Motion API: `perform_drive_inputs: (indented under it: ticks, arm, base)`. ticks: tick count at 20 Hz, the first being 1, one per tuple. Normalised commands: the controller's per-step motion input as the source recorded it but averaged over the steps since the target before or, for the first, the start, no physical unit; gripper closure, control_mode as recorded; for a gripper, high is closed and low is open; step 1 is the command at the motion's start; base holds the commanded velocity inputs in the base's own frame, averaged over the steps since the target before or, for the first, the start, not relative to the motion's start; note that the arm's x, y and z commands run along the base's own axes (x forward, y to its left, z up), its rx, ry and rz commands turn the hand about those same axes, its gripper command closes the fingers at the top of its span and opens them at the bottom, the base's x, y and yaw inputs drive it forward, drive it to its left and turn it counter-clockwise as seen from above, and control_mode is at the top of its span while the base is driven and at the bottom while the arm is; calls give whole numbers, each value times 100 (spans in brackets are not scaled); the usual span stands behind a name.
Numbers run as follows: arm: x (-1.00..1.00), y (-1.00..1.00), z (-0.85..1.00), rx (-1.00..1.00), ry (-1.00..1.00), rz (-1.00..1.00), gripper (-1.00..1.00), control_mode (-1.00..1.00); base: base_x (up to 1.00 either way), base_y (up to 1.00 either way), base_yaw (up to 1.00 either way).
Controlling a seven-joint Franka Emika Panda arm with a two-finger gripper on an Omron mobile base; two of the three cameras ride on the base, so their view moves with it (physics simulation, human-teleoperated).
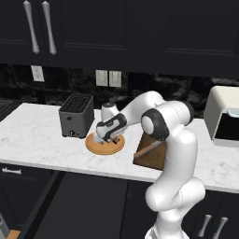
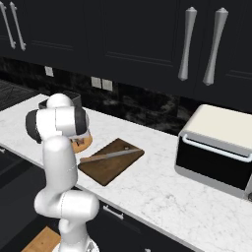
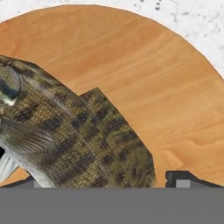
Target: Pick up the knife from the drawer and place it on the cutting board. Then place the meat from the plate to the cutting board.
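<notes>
Left base view, left to right: toaster (image 1: 76, 115) stands on the white marble worktop (image 1: 37, 135). Just right of it lies the round tan plate (image 1: 94, 146), with the gripper (image 1: 103, 138) lowered onto it from above. The meat (image 1: 99, 139) shows as a small grey patch on the plate under the hand. Further right, the dark cutting board (image 1: 153, 156) is partly hidden by the arm; the knife (image 1: 148, 149) lies across it. A white appliance (image 1: 225, 116) sits at the far right.

Right base view: the arm covers most of the plate (image 2: 84, 143), 1 sliver of its rim visible. The cutting board (image 2: 109, 161) lies well clear to the right, the knife (image 2: 109, 155) resting flat on it, wooden handle toward the arm, blade toward the board's hole. The white appliance (image 2: 219, 147) is further right.

Hand view: the meat (image 3: 74, 135) lies flat on the plate (image 3: 144, 70), fish-shaped, mottled brown-green. 1 dark fingertip (image 3: 181, 178) shows at lower right, beside the fish. Fingers spread wide, straddling the meat, not closed on it.
</notes>
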Motion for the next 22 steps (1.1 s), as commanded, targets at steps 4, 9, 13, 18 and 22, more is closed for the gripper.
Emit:
perform_drive_inputs:
  ticks: [4,9,13,18,22]
  arm:
    - [0,1,-11,-1,0,3,100,-100]
    - [-27,-8,1,0,0,4,100,-100]
    - [-59,-31,26,3,-3,4,100,-100]
    - [-73,-51,56,4,-7,0,100,-100]
    - [-75,-64,47,5,-5,0,100,-100]
  base:
    - [0,0,0]
    - [0,0,0]
    - [0,0,0]
    - [0,0,0]
    - [0,0,0]
